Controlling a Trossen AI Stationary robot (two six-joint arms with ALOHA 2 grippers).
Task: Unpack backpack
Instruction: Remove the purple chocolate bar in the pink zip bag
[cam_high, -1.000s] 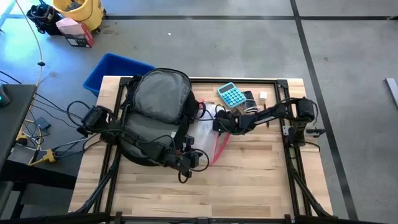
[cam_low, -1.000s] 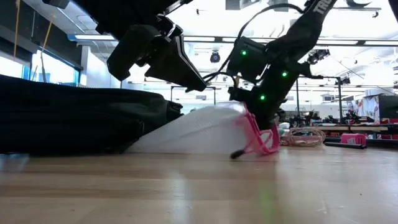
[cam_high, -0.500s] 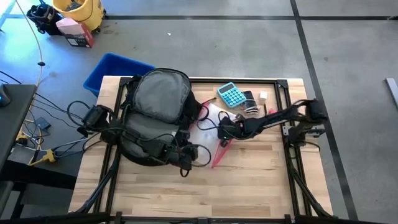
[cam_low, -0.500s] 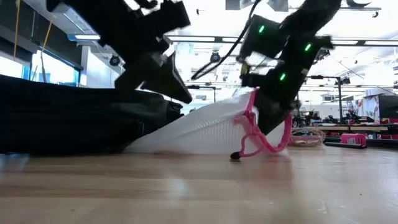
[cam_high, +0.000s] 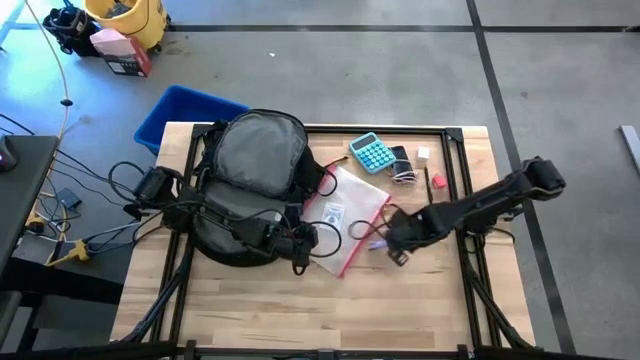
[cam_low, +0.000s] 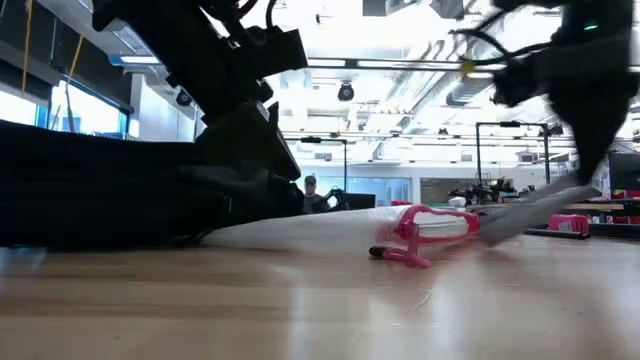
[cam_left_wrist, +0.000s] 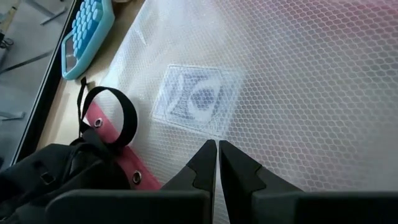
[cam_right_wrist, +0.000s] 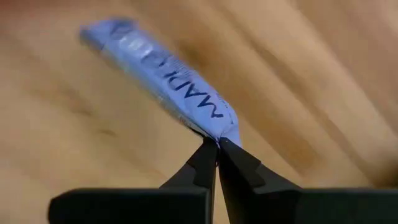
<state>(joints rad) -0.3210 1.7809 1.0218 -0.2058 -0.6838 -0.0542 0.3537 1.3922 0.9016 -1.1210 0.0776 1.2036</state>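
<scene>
Large black fabric backpack with grey padded back panel (cam_high: 255, 160) lying flat on the left half of the light wooden worktop (cam_high: 400, 300), a strap loop toward the pouch, filling the left side of the low view as a dark mound (cam_low: 100, 195).

Left end effector (cam_high: 303, 243) low at the backpack's near right corner, just over the clear mesh zip pouch with pink edging (cam_high: 345, 212). Seen from its wrist: 2 dark fingers (cam_left_wrist: 205, 165) pressed fully together, tips over the pouch's mesh (cam_left_wrist: 280, 93) beside a printed label, nothing between them. Touching the mesh or hovering just above: cannot tell. Black strap loop and pink eyeleted edge close by.

Pouch lying flat on the worktop, one end against the backpack, pink zip end (cam_low: 430, 225) pointing away from the bag.

Right end effector (cam_high: 388, 243) out over the middle of the worktop, just beyond the pouch's pink edge, arm stretched across from the right side. Jaws closed tight, per the right wrist view (cam_right_wrist: 216, 149), pinching the end of a small blue printed sachet (cam_right_wrist: 165, 78), which hangs clear above the wood. Blurred in the low view at upper right.

Behind the pouch, near the far edge: turquoise calculator (cam_high: 374, 153), with a few small items just beside it, too small to name.
</scene>
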